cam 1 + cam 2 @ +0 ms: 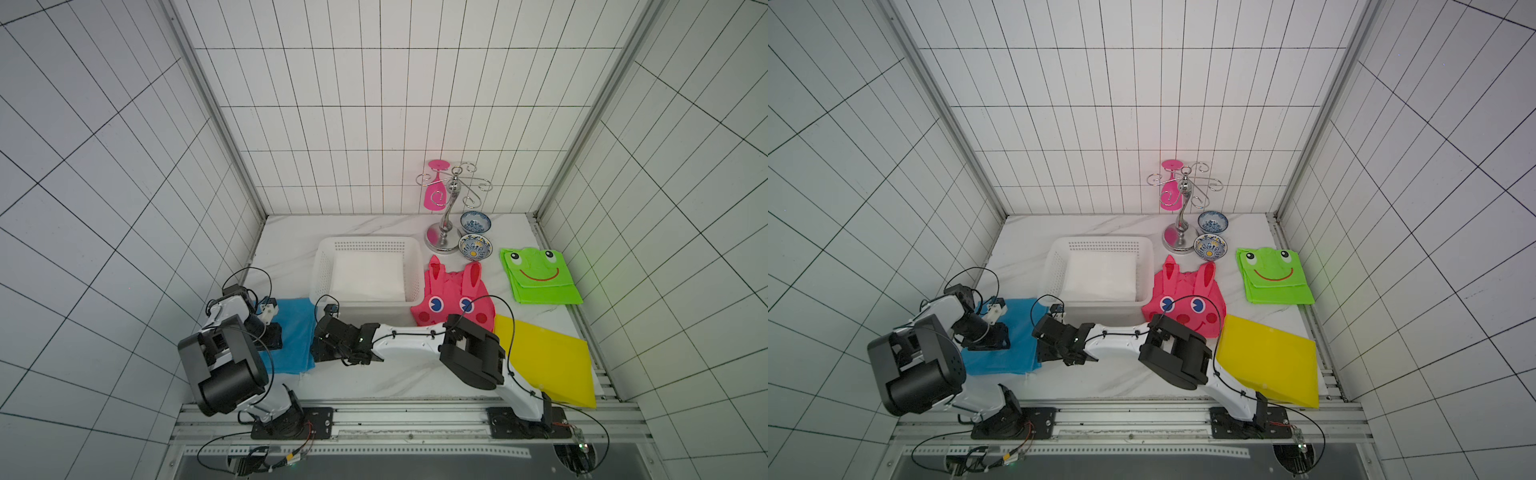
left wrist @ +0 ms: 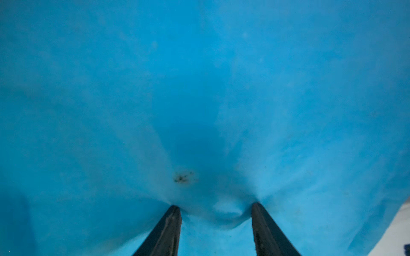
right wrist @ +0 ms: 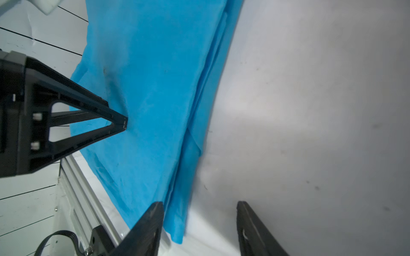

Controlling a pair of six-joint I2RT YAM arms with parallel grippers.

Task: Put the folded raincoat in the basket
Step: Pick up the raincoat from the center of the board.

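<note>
Where it lies flat on the marbled table (image 1: 395, 382), just beside the basket (image 1: 365, 240), the blue raincoat (image 1: 293, 328) shows matte, layered folds. Left gripper (image 2: 216, 207): jaws apart, tips pressed in, cloth puckering between them. Right gripper (image 3: 199, 204): jaws apart, one finger at the stacked edge. Basket is perforated white plastic.

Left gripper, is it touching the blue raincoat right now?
Touching. The left wrist view shows the left gripper with its jaws apart and both tips pressed into the blue raincoat, which puckers around them.
</note>
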